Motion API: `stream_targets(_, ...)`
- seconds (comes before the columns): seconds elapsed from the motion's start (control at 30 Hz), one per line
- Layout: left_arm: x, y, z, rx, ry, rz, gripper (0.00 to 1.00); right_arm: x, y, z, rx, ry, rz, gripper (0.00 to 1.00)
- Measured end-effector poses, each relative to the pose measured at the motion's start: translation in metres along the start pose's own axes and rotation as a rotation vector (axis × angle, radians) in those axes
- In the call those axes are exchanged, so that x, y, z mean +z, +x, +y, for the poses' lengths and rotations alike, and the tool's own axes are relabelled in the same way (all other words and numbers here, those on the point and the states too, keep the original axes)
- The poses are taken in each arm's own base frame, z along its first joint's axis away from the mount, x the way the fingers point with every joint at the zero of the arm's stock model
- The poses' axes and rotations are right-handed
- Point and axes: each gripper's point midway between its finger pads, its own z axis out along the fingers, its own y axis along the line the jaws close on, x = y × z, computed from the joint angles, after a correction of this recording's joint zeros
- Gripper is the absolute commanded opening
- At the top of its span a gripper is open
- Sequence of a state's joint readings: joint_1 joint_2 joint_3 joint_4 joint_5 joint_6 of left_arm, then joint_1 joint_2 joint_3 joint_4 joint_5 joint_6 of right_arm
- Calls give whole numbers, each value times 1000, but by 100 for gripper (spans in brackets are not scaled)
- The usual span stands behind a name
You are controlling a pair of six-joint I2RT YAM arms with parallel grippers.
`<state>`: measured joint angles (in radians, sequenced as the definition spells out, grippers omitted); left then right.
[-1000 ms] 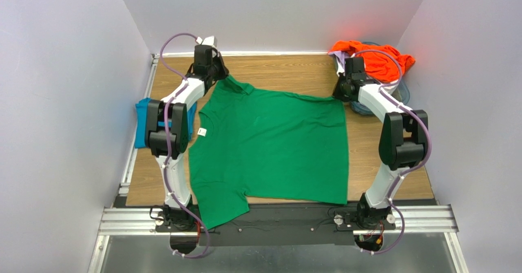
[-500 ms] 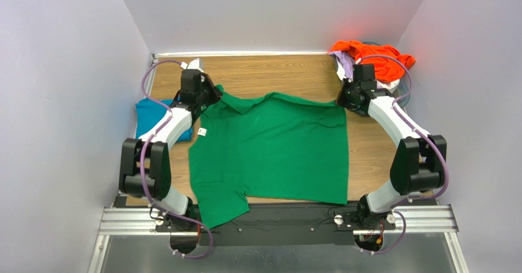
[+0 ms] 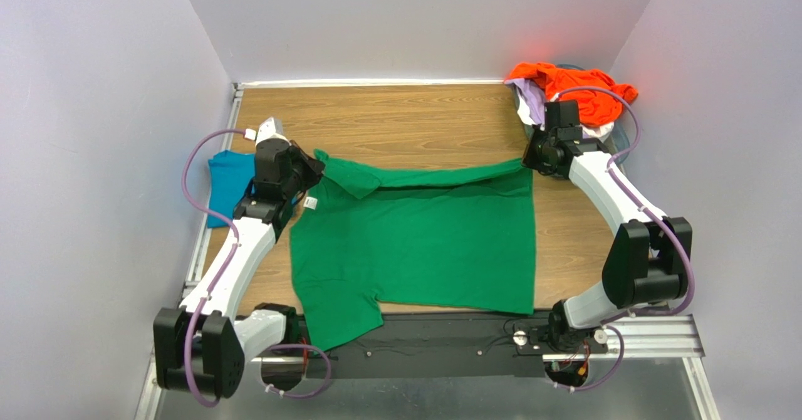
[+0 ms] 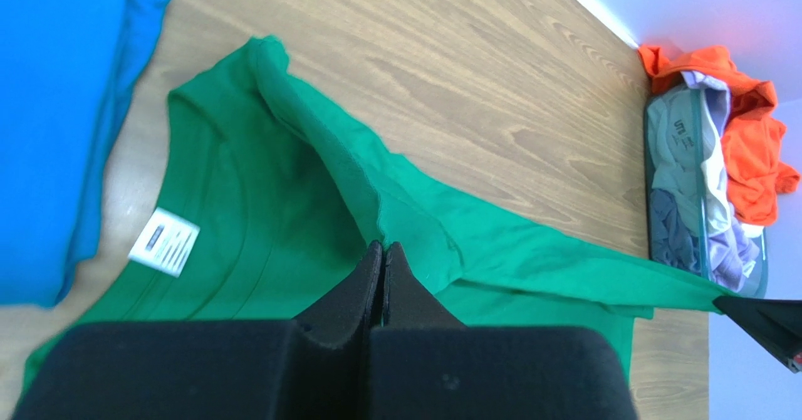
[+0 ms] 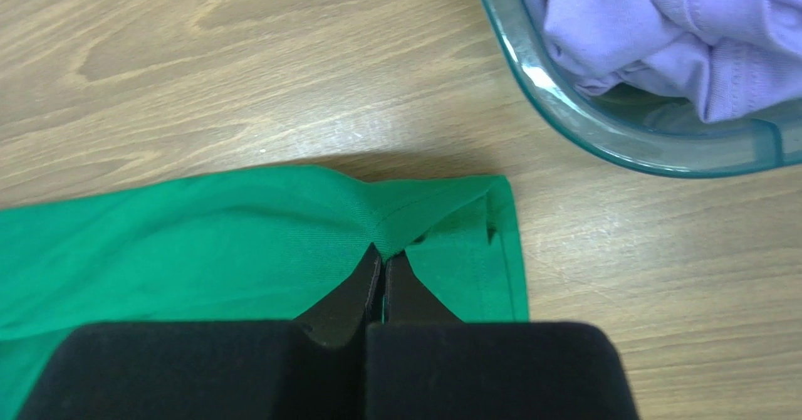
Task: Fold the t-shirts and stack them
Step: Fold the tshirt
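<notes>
A bright green t-shirt lies spread on the wooden table, its far edge folded over toward the near side. My left gripper is shut on the fold near the collar. My right gripper is shut on the far right corner of the shirt. A folded teal-blue t-shirt lies at the left edge, also in the left wrist view. Orange, lavender and white shirts sit in the basket.
A clear bluish plastic basket stands at the far right corner, close beside my right gripper. Bare wooden table lies beyond the green shirt. Grey walls enclose three sides. A white label shows inside the collar.
Both grippers have pulled the green shirt's far edge toward the near side, folding it over. The left arm has swung well left and nearer; the teal-blue shirt is now more exposed.
</notes>
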<state>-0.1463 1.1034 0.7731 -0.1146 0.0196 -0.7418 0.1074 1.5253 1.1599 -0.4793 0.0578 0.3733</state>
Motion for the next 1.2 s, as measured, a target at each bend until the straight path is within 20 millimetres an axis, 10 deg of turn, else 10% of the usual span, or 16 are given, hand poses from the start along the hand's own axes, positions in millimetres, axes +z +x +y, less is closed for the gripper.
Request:
stream_targets(0.57,-31,62,56,-48,-127,102,0,1,28,-14,-13,36,59,8)
stream_targets(0.7,-40,84,73,-79,-163,138,0,4,51,-24,-15,66,107,33)
stream_targets(0.73,-42,90,77,-91,-173,147,0,5,56,-27,-15,74,116,65)
stream_targets(0.77,-44,93,80,-98,-178,151,0,5,62,-30,-17,82,129,74)
stream_targets(1.2,-39,103,77,-125,-155,190,0,-23,69,-1,-54,-114,123,78)
